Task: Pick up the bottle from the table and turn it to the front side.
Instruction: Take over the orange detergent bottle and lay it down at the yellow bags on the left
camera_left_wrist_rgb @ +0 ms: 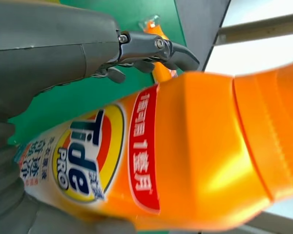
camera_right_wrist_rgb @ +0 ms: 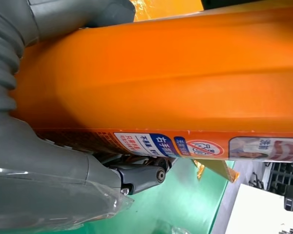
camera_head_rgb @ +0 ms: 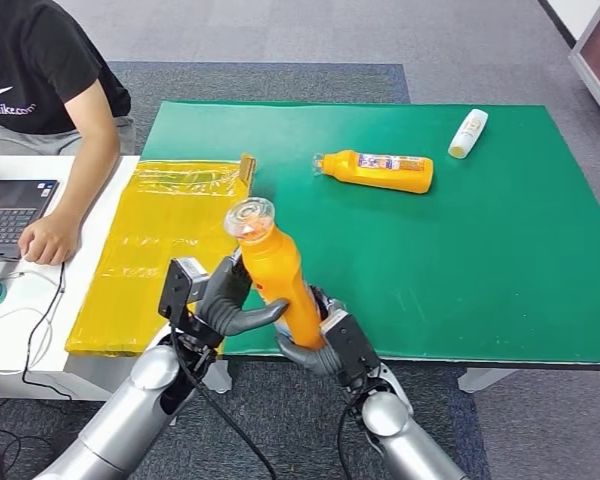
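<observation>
**Both hands hold the orange bottle above the near edge of the tabletop**

The left hand point(camera_head_rgb: 225, 300) grips the orange bottle point(camera_head_rgb: 280, 280) from the left, its dark fingers point(camera_head_rgb: 255, 318) wrapped across the bottle's lower body. The right hand point(camera_head_rgb: 323, 345) holds the bottle's base from the right and below. The bottle is lifted clear of the tabletop point(camera_head_rgb: 470, 270), over its near edge, tilted with its clear cap point(camera_head_rgb: 249, 216) up and leaning to the far left. In the left wrist view the bottle's front label point(camera_left_wrist_rgb: 88, 156) faces the camera, a yellow and orange roundel reading "Tide PRO" beside a red band of print. In the right wrist view the plain orange side of the bottle runs across the frame, with a strip of small blue and red print point(camera_right_wrist_rgb: 167, 145) along one edge and the hand's fingers point(camera_right_wrist_rgb: 141, 176) closed under it.

Farther out on the green tabletop a second orange bottle point(camera_head_rgb: 376, 171) lies on its side, cap to the left. A small white bottle point(camera_head_rgb: 468, 133) lies near the far right corner, close to the second orange bottle. A yellow plastic sheet point(camera_head_rgb: 161, 250) covers the left end of the tabletop. To the left, a person point(camera_head_rgb: 52, 100) in a black shirt sits at a white desk point(camera_head_rgb: 10, 310), one hand beside a laptop point(camera_head_rgb: 10, 210).
</observation>
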`<action>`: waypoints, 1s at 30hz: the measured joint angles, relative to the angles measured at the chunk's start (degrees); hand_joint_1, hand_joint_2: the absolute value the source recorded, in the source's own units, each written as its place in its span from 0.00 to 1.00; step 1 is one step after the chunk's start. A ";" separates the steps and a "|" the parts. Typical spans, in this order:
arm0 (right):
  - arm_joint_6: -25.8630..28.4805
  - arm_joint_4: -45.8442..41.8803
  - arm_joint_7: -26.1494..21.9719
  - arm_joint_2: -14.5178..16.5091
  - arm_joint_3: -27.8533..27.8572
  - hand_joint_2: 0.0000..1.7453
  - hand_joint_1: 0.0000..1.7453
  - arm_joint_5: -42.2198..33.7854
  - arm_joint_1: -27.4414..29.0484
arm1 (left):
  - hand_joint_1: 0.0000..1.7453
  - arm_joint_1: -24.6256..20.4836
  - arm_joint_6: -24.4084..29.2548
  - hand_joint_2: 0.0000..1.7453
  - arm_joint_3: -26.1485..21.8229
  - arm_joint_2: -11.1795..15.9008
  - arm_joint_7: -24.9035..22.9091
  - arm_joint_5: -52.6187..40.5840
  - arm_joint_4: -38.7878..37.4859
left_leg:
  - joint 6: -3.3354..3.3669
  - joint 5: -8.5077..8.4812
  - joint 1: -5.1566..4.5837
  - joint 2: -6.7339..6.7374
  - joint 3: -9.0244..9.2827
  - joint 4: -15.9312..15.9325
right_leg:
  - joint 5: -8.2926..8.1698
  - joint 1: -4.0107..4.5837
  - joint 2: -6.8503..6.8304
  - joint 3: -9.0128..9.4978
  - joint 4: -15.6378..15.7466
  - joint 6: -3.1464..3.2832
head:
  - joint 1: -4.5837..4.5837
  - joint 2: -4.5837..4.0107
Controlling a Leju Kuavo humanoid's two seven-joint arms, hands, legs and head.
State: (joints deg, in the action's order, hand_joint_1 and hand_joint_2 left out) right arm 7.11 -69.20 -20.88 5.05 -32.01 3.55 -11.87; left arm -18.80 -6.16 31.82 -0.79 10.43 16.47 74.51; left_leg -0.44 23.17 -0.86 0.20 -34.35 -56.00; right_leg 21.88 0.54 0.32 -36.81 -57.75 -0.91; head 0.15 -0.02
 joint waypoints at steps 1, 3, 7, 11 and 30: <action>0.01 0.00 0.01 0.00 0.01 1.00 0.89 -0.12 -0.04 | 0.58 -0.20 -0.40 1.00 0.14 0.02 -0.11 0.08 -0.19 | 0.00 0.00 0.00 0.00 0.00 0.00 | 0.00 0.00 0.00 0.00 0.00 0.00 | 0.00 0.00; 0.02 0.00 0.00 0.00 0.02 1.00 0.93 -0.26 -0.09 | 0.10 -0.59 -1.16 1.00 0.40 0.09 -0.23 0.10 -0.46 | 0.00 0.00 0.00 0.00 0.00 0.00 | 0.00 0.00 0.00 0.00 0.00 0.00 | 0.01 0.00; 0.02 -0.05 -0.28 0.00 -0.16 1.00 0.96 -0.14 -0.11 | 0.75 -1.75 -3.21 1.00 0.69 0.55 -0.40 0.15 -1.06 | -0.01 -0.01 0.00 0.00 0.00 0.00 | 0.00 0.00 0.00 0.00 0.00 0.00 | 0.01 0.00; 0.00 -0.13 -0.38 0.00 -0.42 1.00 1.00 -0.09 -0.17 | 1.00 -2.65 -5.62 1.00 1.15 1.15 -0.62 0.13 -1.27 | -0.03 -0.02 0.00 0.00 0.00 0.00 | 0.00 0.00 0.00 -0.01 -0.01 0.00 | 0.01 0.00; 0.17 -0.11 -1.21 0.15 -1.52 1.00 0.97 1.00 -0.95 | 1.00 -6.21 -9.10 1.00 1.81 2.36 -0.49 -0.01 -1.86 | -0.03 -0.05 0.00 0.00 0.00 0.00 | -0.01 0.00 0.01 -0.02 -0.01 0.01 | 0.00 0.00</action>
State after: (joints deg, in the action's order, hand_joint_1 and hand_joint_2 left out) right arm 7.28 -69.31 -22.10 5.20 -33.53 4.55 -12.82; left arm -25.02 -15.26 33.64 1.57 9.94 16.46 72.65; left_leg -0.47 23.12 -0.86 0.21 -34.35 -56.01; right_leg 21.87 0.54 0.32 -36.83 -57.76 -0.90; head 0.15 -0.02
